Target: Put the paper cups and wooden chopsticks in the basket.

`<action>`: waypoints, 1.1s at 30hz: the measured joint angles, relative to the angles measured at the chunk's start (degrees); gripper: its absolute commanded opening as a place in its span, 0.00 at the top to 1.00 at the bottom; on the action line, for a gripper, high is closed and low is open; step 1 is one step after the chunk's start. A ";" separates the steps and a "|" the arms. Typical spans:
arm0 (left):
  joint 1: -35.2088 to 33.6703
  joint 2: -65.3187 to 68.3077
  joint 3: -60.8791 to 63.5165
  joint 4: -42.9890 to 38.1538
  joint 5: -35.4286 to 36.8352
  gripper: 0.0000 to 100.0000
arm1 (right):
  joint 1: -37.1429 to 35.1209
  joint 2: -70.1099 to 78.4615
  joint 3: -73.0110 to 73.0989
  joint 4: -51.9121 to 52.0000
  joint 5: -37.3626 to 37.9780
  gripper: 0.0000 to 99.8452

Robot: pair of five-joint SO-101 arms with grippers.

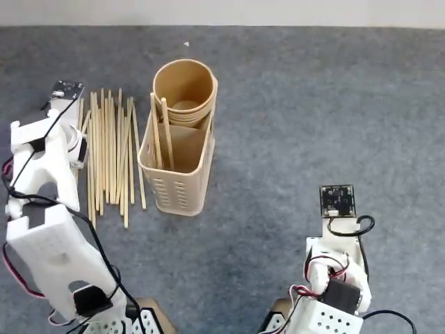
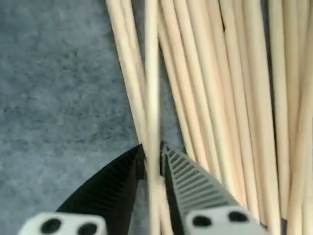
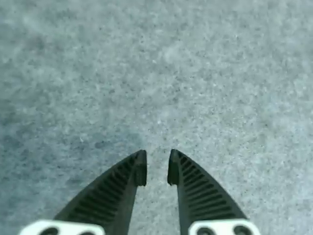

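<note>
Loose chopsticks (image 1: 111,153): a flat bundle on the grey surface (image 1: 313,104), just left of the basket in the high view. The long axes run far to near, roughly parallel to each other and to the basket's long side; a few cross at slight angles.
Single chopstick (image 2: 152,73): at the bundle's outer edge, lying along the same far-to-near line and touching its neighbours (image 2: 234,98).
Left gripper (image 2: 151,152): jaws drawn narrow, one on each side of the single chopstick, gripping across its width, low over the surface.
Left arm (image 1: 42,160): stands over the bundle's outer edge, on the side away from the basket.
Basket (image 1: 177,188): beige and slotted, upright left of the middle of the surface, its long axis far to near.
Paper cups (image 1: 184,87): nested upright in the basket's far compartment, mouths up.
Chopsticks in basket (image 1: 161,136): two, standing on end in the near compartment and leaning against the wall that faces the bundle, tips above the rim.
In the way: the basket's left wall stands between the bundle and the open compartment.
Right gripper (image 3: 156,169): a narrow gap between the jaws, nothing in it, above bare surface.
Right arm (image 1: 337,278): at the near right, well apart from the basket.
</note>
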 measured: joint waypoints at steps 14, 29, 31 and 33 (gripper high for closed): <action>-0.79 1.32 -11.34 5.63 0.00 1.00 | 0.00 0.00 0.00 0.00 0.00 0.91; 1.93 1.32 -49.05 30.15 8.70 1.00 | 0.00 0.00 0.00 0.00 0.00 0.91; 3.96 0.97 -56.62 33.49 10.64 1.00 | 0.00 0.00 0.00 0.00 0.00 0.91; 7.03 -1.14 -64.79 36.66 12.22 1.00 | 0.00 0.00 0.00 0.00 0.00 0.91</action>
